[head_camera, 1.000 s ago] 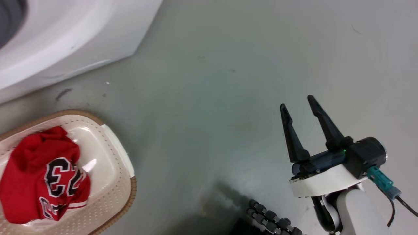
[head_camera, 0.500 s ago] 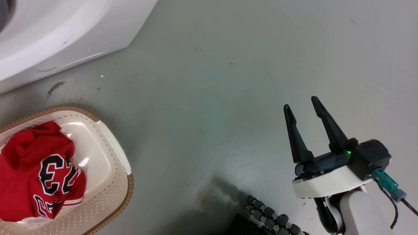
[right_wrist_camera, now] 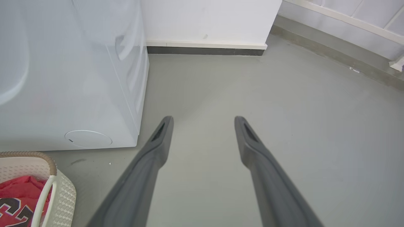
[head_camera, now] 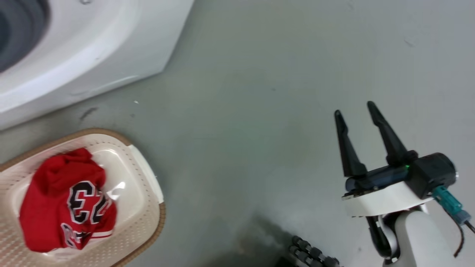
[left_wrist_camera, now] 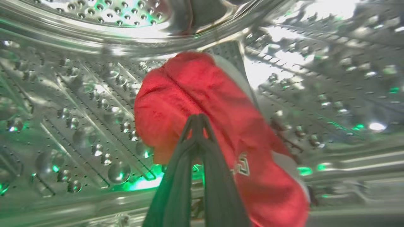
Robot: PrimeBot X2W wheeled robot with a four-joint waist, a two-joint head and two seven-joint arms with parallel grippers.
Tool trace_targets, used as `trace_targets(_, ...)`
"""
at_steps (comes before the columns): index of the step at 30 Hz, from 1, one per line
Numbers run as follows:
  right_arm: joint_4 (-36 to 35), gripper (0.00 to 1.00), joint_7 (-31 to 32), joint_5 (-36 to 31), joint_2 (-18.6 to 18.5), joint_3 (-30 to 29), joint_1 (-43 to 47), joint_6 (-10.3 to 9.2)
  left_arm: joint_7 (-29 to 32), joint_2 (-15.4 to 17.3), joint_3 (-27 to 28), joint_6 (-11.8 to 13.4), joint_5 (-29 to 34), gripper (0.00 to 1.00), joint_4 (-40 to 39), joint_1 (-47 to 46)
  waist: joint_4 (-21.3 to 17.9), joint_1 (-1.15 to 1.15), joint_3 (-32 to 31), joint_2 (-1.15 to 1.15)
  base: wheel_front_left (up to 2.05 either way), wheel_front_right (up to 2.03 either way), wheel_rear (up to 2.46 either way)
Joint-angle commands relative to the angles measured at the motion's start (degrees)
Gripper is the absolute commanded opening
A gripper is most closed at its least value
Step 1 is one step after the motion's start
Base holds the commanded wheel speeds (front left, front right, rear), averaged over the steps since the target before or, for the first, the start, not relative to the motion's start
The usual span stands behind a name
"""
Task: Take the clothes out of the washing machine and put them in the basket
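Inside the washing machine's steel drum (left_wrist_camera: 79, 94), my left gripper (left_wrist_camera: 197, 117) is shut with its tips pinched on a red garment (left_wrist_camera: 202, 91) with white trim, which stretches from the drum's back toward the lower right. The washing machine (head_camera: 92, 44) fills the head view's top left. The cream basket (head_camera: 148, 185) with its brown rim sits at the lower left and holds a crumpled red jersey (head_camera: 63, 200) numbered 23. Over bare floor at the right, my right gripper (head_camera: 354, 108) stands open and empty. In the right wrist view the right gripper (right_wrist_camera: 203, 119) points past the washing machine (right_wrist_camera: 79, 78), the basket (right_wrist_camera: 63, 195) and the jersey (right_wrist_camera: 15, 201).
Grey floor (head_camera: 259, 111) spreads between the basket and my right arm. A white wall with a dark baseboard (right_wrist_camera: 205, 50) runs behind the machine. A black ribbed cable chain (head_camera: 311, 254) lies at the bottom edge.
The head camera has shifted, so machine, basket and floor slide down and right in the picture. The jersey lies as before in the basket. My right gripper stays open.
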Motion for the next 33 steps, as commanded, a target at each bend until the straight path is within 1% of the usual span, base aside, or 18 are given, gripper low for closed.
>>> trace_targets(1,0.0,1.00,-0.1,-0.3,0.1,-0.3,-0.7,-0.08,-0.5,-0.8,0.1,-0.1,-0.3,0.00,0.1,1.0,2.0,0.00,-2.0,0.00,0.00,0.00,0.00)
trace_targets(3,-0.1,1.00,-0.1,-1.3,0.1,-1.7,-0.4,-0.08,-4.4,-2.9,1.0,0.1,-2.1,0.00,0.6,2.5,3.9,0.00,-3.9,0.00,0.00,0.00,0.00)
trace_targets(4,0.2,1.00,-0.1,-2.9,0.1,-2.8,0.3,-0.08,-9.0,-5.4,1.0,-0.7,-3.6,0.00,1.8,5.6,6.5,0.00,-7.0,0.00,0.00,0.00,0.00)
trace_targets(7,0.0,1.00,-0.1,-4.2,0.1,-3.7,0.9,-0.08,-13.1,-7.3,0.5,-1.6,-4.4,0.00,2.9,8.6,8.7,0.00,-9.9,0.00,0.00,0.00,0.00)
trace_targets(14,0.7,1.00,-0.1,-6.3,0.1,-5.0,2.5,-0.08,-21.2,-10.5,-0.3,-3.1,-6.5,0.00,5.0,16.3,12.5,0.00,-16.4,0.00,0.00,0.00,0.00)
trace_targets(16,1.0,1.00,-0.1,-6.8,0.1,-5.2,3.2,-0.08,-22.7,-11.5,-1.0,-3.5,-6.9,0.00,5.3,18.2,13.5,0.00,-17.7,0.00,0.00,0.00,0.00)
trace_targets(20,1.1,1.00,-0.1,-7.5,0.1,-5.3,3.8,-0.08,-24.1,-12.4,-2.5,-4.1,-7.6,0.00,4.9,20.4,14.6,0.00,-19.0,0.00,0.00,0.00,0.00)
trace_targets(21,1.1,1.00,-0.1,-7.6,0.1,-5.3,3.9,-0.08,-24.0,-12.7,-3.0,-4.1,-7.7,0.24,4.8,20.6,14.8,0.00,-19.1,0.00,0.00,0.00,0.00)
trace_targets(22,1.0,1.00,-0.1,-7.6,0.1,-5.3,3.9,-0.08,-23.8,-12.8,-3.3,-4.2,-7.9,1.00,4.5,20.6,14.9,0.00,-18.9,0.00,0.00,0.00,0.00)
trace_targets(26,0.9,1.00,-0.1,-7.3,0.1,-4.7,3.4,-0.08,-23.1,-12.3,-4.3,-4.4,-8.2,1.00,3.7,19.5,14.5,0.00,-17.8,0.00,0.00,0.00,0.00)
trace_targets(33,1.0,1.00,-0.1,-5.6,0.1,-4.2,3.3,-0.08,-20.8,-10.4,-4.8,-4.4,-9.1,1.00,3.2,17.9,12.0,0.00,-14.9,0.00,0.00,0.00,0.00)
